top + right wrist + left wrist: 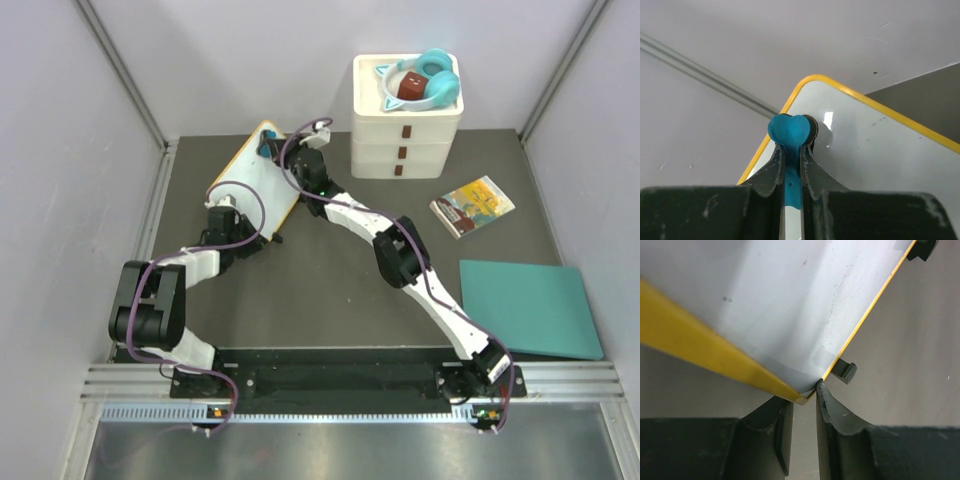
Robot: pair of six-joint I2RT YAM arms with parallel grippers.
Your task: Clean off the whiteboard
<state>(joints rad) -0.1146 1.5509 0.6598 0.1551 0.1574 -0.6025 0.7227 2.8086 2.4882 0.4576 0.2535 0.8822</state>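
Note:
The whiteboard point(256, 178), white with a yellow rim, lies tilted at the table's back left. In the left wrist view its white face point(780, 305) shows faint grey specks, with a black stand foot point(845, 372) under its edge. My left gripper point(222, 205) point(805, 394) is shut on the board's near corner. A blue heart-shaped eraser point(789, 131) point(265, 147) rests against the board point(880, 160) near its far rounded corner. On it my right gripper point(272, 150) point(791, 150) is shut. No scribbles show on the board.
A white stack of drawers point(405, 140) with teal headphones point(428, 82) on top stands at the back. A colourful book point(472, 206) lies to its right, and a flat teal sheet point(530, 307) lies near the right front. Grey walls close in on the sides.

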